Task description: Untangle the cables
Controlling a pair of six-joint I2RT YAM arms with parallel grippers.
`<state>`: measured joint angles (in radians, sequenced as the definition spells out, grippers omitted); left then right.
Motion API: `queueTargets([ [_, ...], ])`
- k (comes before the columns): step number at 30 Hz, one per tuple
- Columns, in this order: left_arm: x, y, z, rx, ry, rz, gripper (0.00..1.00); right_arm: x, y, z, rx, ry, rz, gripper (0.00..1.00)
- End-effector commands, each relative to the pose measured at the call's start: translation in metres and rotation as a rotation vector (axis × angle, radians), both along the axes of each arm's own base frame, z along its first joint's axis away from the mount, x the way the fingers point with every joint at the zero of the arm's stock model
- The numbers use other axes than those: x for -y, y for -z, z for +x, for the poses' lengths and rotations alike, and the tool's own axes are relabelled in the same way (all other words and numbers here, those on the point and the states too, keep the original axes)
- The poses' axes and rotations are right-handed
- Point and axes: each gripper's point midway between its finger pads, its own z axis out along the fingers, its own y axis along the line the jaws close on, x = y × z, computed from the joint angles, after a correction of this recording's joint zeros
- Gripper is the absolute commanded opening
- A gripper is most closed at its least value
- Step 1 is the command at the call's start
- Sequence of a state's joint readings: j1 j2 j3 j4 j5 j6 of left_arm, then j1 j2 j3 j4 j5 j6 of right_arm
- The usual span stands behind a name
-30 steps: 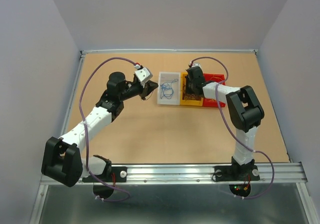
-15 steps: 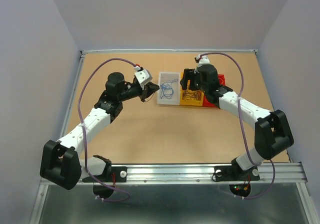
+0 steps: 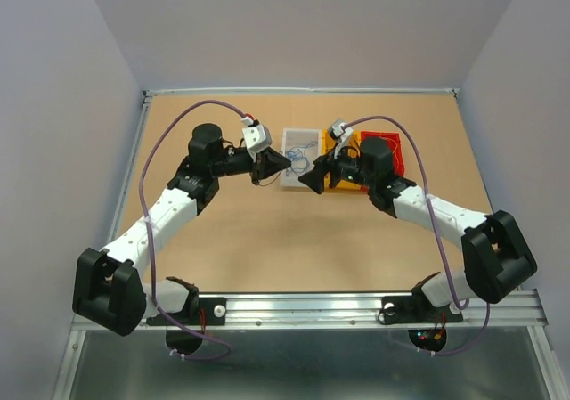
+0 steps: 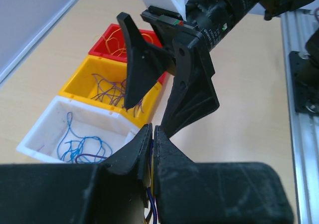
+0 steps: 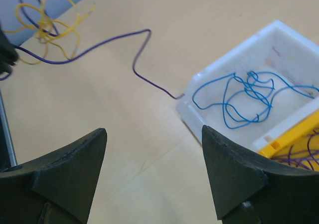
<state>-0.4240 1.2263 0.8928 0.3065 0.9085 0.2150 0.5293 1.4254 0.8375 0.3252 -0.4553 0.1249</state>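
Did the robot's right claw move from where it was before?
Yes. The right gripper left the yellow bin and swung left, toward the white bin's near corner.

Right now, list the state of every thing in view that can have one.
Left end effector: shut on the wire tangle.
Right end effector: open, empty.
Wire tangle: yellow and purple strands knotted together.
White bin: holds blue wires.
Yellow bin: holds purple wires.
Red bin: holds yellow-orange wires.
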Motion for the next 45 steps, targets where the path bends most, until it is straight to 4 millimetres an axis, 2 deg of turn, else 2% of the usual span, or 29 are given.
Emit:
queueTargets([
  [1, 0.008, -0.023, -0.021, -0.002, 0.153, -0.045, 0.15, -0.019, -0.052, -0.021, 0.214, -0.166, 0.120, 0.82],
  [7, 0.010, -0.026, -0.043, -0.030, 0.287, -0.062, 0.15, -0.033, -0.058, -0.030, 0.259, -0.230, 0.166, 0.80],
  [11, 0.008, -0.031, -0.047, -0.017, 0.299, -0.071, 0.15, -0.036, -0.061, -0.037, 0.256, -0.249, 0.186, 0.68],
  [12, 0.007, -0.033, -0.046, -0.015, 0.285, -0.076, 0.14, -0.037, -0.063, -0.039, 0.258, -0.254, 0.191, 0.63],
  [13, 0.006, -0.030, -0.045, -0.023, 0.272, -0.080, 0.14, -0.036, -0.064, -0.041, 0.257, -0.256, 0.194, 0.62],
  [14, 0.005, -0.038, -0.043, 0.009, 0.257, -0.098, 0.14, -0.036, -0.064, -0.043, 0.257, -0.261, 0.196, 0.62],
  [16, 0.001, -0.036, -0.032, -0.020, 0.172, -0.118, 0.14, -0.035, -0.066, -0.043, 0.244, -0.255, 0.205, 0.62],
  [19, -0.005, -0.045, -0.023, -0.026, 0.092, -0.180, 0.14, -0.038, -0.069, -0.045, 0.221, -0.263, 0.229, 0.65],
  [23, -0.015, -0.072, -0.013, 0.039, -0.044, -0.303, 0.11, -0.047, -0.078, -0.043, 0.175, -0.260, 0.317, 0.62],
  [25, -0.020, -0.074, -0.013, 0.027, -0.083, -0.347, 0.11, -0.048, -0.084, -0.042, 0.167, -0.250, 0.359, 0.62],
  [27, -0.023, -0.086, -0.017, 0.060, -0.095, -0.397, 0.11, -0.052, -0.090, -0.042, 0.149, -0.254, 0.419, 0.60],
  [33, -0.024, -0.086, -0.019, 0.044, -0.093, -0.433, 0.11, -0.062, -0.102, -0.046, 0.134, -0.295, 0.520, 0.56],
  [45, -0.015, -0.075, -0.017, -0.008, -0.033, -0.418, 0.09, -0.077, -0.105, -0.049, 0.131, -0.352, 0.575, 0.53],
])
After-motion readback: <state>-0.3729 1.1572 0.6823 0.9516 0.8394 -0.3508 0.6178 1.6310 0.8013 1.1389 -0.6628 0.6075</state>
